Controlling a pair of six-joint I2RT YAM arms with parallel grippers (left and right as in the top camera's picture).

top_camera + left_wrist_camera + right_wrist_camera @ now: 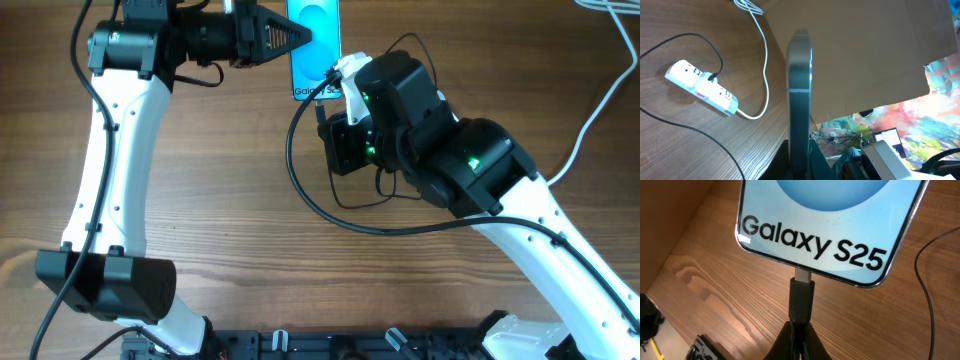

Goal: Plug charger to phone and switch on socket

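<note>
Wood table (220, 180). The socket (700, 86) lies flat at the left of the left wrist view, well apart from the phone. A thin black cable and a thick white cord (763, 65) leave it.

The phone (320, 35) is at top centre of the overhead view. The left gripper (300, 38) is clamped on it from the left, and it shows edge-on in the left wrist view.

The right gripper (800, 337) is pinched on the charger (802, 300) connector body, directly below the phone's bottom edge. The connector's metal tip meets the port under the "Galaxy S25" text. I can't tell how deep it is seated.
</note>
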